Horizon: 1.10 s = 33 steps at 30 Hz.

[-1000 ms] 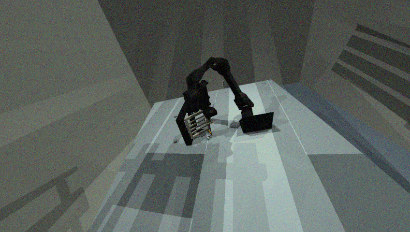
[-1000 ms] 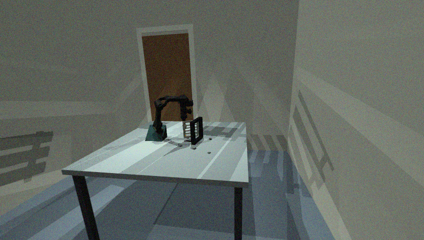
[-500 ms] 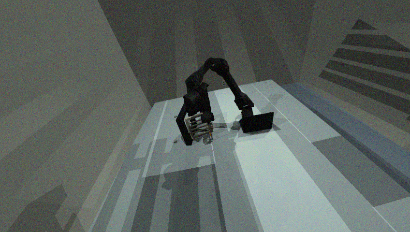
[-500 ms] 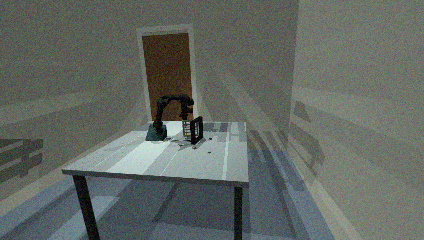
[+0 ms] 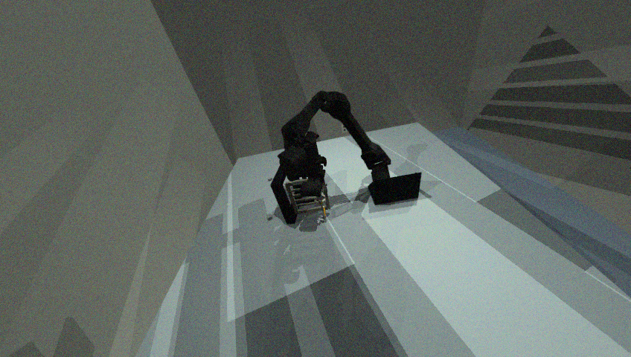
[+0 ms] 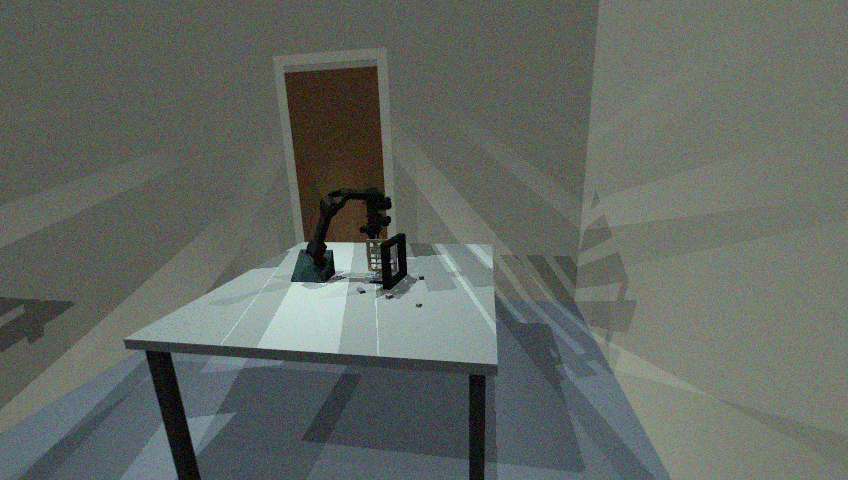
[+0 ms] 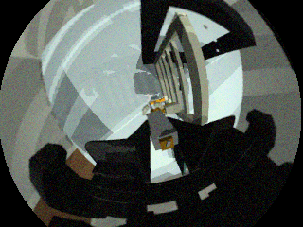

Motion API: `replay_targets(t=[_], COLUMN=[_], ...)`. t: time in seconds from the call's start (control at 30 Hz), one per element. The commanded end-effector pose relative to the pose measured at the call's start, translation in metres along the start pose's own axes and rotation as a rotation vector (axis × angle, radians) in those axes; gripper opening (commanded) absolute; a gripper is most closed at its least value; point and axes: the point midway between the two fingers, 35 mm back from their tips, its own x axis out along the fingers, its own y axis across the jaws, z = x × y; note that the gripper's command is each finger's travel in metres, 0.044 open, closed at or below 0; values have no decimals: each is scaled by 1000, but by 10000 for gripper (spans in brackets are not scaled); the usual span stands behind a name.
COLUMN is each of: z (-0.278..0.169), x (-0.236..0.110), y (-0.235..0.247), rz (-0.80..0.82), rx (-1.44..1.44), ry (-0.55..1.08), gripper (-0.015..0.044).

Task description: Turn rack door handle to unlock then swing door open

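Observation:
The beige slatted door (image 5: 289,194) (image 6: 369,255) (image 7: 193,61) stands swung well out from its black frame (image 5: 283,203) (image 6: 387,262) (image 7: 149,33), roughly square to it; the exact angle is hard to tell. The grey handle (image 7: 162,128) with an orange end is at the door's free edge. My gripper (image 7: 157,121) is shut on the handle, with one dark finger on each side of it in the wrist view. In the top view, the arm partly hides the door's upper part. How far the handle is turned is not clear.
The arm's base (image 5: 396,189) (image 6: 312,266) stands on the table (image 5: 443,248) (image 6: 285,321), to one side of the door. Small grey pieces (image 6: 361,290) (image 6: 389,296) (image 6: 418,305) lie near the frame, with another piece (image 6: 421,277) beyond it.

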Motion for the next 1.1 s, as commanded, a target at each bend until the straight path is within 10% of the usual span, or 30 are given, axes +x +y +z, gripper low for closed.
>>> replay_targets(t=[0.0,0.57,0.9,1.07], z=[3,5,5,5], x=[-1,-1,-1,-5], y=[9,18,18,18], rz=[5,5,5,9], rx=[85,153,153,148], ry=[4,4,4,1], gripper=[16,16,278,288])
